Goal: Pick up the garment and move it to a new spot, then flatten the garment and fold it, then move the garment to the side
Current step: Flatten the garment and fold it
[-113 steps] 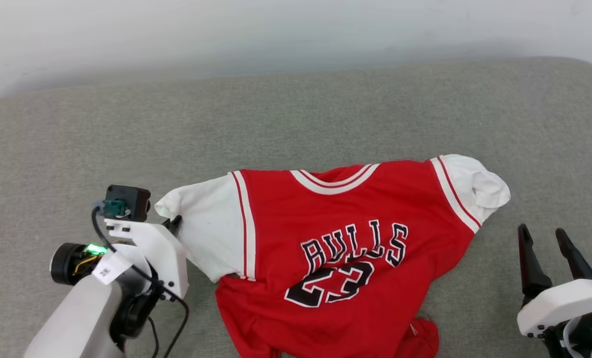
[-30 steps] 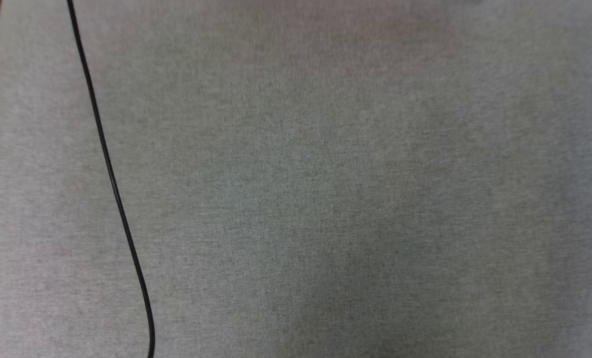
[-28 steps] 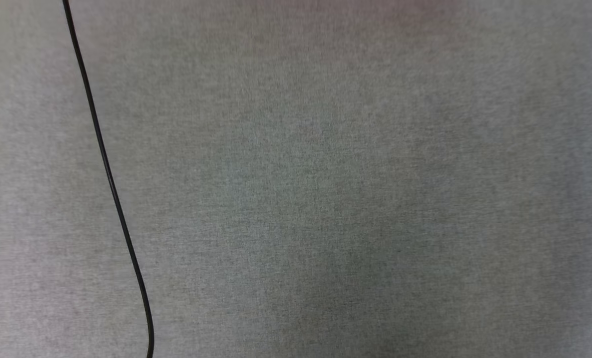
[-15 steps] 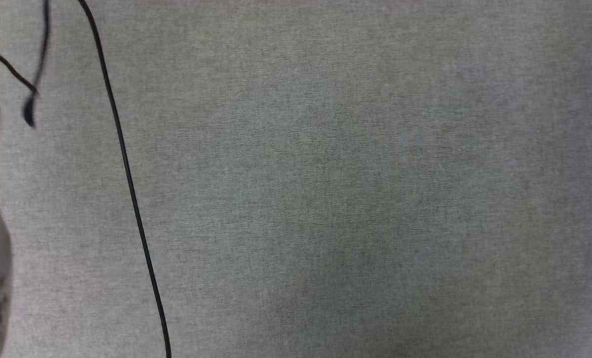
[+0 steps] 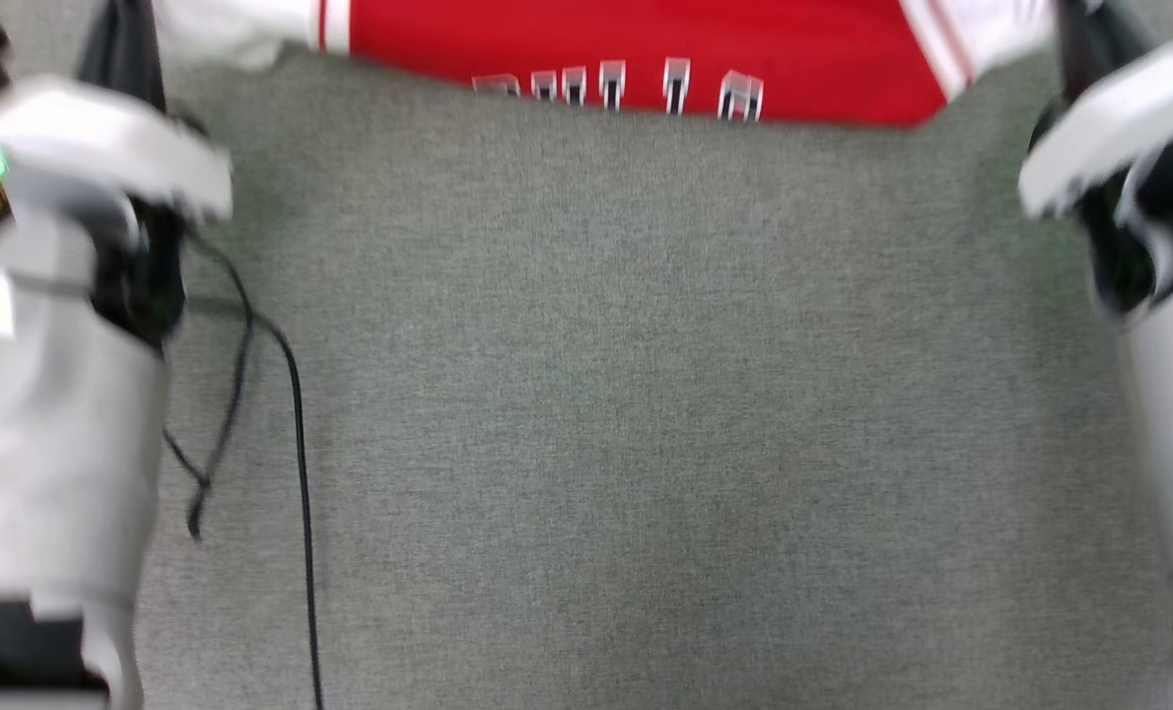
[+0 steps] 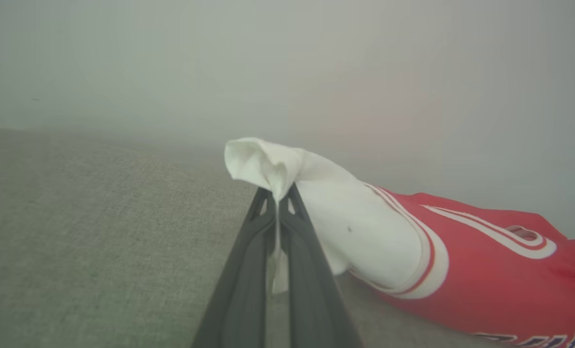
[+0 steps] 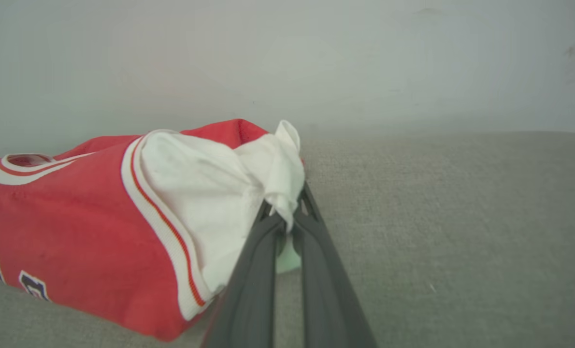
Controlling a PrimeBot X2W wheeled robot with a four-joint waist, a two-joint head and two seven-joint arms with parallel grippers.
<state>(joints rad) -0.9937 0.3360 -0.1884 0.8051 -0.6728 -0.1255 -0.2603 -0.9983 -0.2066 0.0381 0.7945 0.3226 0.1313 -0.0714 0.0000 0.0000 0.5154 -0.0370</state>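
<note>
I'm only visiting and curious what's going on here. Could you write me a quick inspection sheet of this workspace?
Surface: grey woven fabric surface, flat.
Job's things: red jersey shirt with white sleeves, held by both sleeves.
Clutter: nothing seen.
Tools: left tool shut on one white sleeve; right tool shut on the other.
Cables: thin black cable looping over the surface, left side.
Surroundings: plain pale wall behind the surface.
</note>
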